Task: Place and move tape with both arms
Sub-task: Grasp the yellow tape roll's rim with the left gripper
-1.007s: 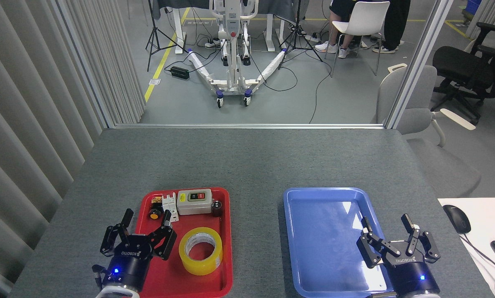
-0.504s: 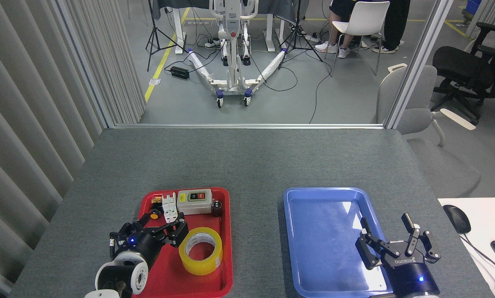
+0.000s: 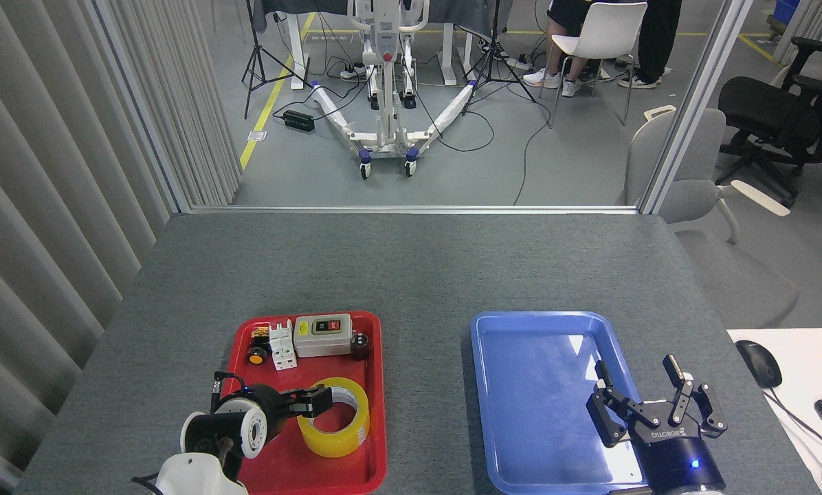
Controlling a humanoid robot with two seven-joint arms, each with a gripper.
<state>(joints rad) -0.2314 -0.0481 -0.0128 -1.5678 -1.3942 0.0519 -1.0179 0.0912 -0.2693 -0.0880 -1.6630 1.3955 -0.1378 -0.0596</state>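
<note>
We look down on a grey bench with a red tray on our left and an empty blue tray on our right. The tape, a yellow roll lying flat, sits in the near part of the red tray, with a few small electrical parts at the tray's far end. Our left pincer reaches sideways to the roll's left rim; its fingers are still above the rim, but we cannot tell how far open they are. Our right pincer hovers over the blue tray's near right corner, fingers spread wide and holding nothing. We judge the step in hand to be the left arm's grasp on the tape. Next, it needs a firm close on the roll's wall, then a lift clear of the tray lip.
</note>
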